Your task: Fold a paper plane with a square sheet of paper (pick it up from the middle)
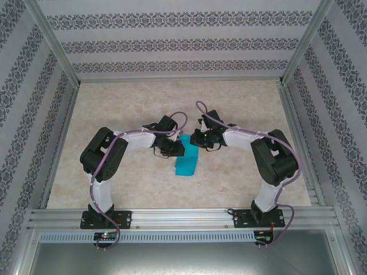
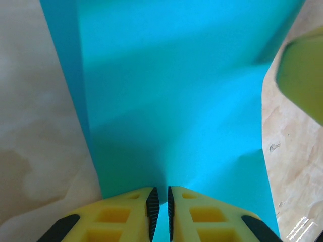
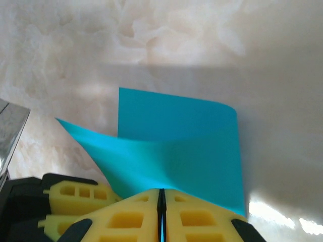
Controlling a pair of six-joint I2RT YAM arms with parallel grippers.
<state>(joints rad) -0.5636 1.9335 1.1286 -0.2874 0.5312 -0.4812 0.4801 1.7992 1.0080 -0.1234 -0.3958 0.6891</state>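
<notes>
The sheet of paper (image 1: 186, 163) lies near the middle of the table (image 1: 132, 103), just below the point where the two arms meet in the top view. From there it no longer reads as a square. It shows as a narrow turquoise-blue strip, slightly tilted, with its upper end hidden under the hands and its lower end free on the marbled surface.

The left hand (image 1: 174, 150) comes in from the left and the right hand (image 1: 194, 139) from the right. Both are at the strip's upper end and very close together.

In the left wrist view the sheet (image 2: 171, 101) covers most of the centre of the frame. It is plain and unmarked, with soft bands of shadow across it and a darker band along its left edge. The left hand (image 2: 160, 194), at the bottom centre, rests part open over the paper, and a thin sliver of blue shows between the black pads. A blurred yellow finger of the right hand (image 2: 303, 75) is at the right edge.

In the right wrist view the paper (image 3: 192, 151) shows two layers. A flat rectangle lies behind, its upper right corner curving. A nearer flap runs out to a sharp point at centre left. The right hand (image 3: 161, 194) is nearly closed on the near edge of the sheet at the bottom centre. The left hand (image 3: 65, 201) sits at the lower left.
</notes>
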